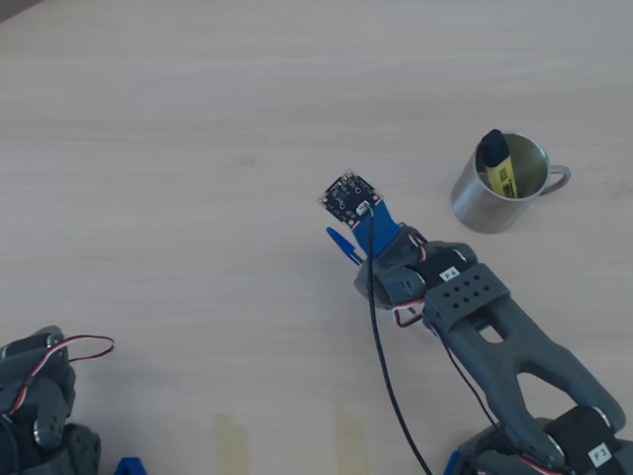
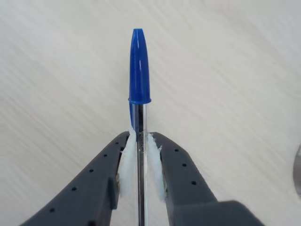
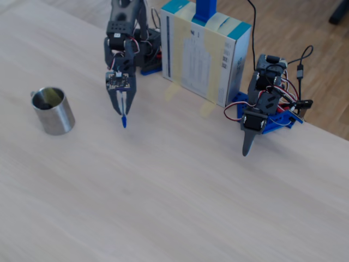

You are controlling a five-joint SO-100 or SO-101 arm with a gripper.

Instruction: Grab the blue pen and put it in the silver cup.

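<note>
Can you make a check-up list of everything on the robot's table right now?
Surface: pale wooden table, bare in the middle.
Job's things: blue pen lifted, cap pointing away from the arm; silver cup standing upright.
Clutter: yellow marker inside the cup.
Hand: hand shut on the pen's clear barrel.
Cables: black cable along the arm.
Surroundings: taped box and a second arm at the table edge.
</note>
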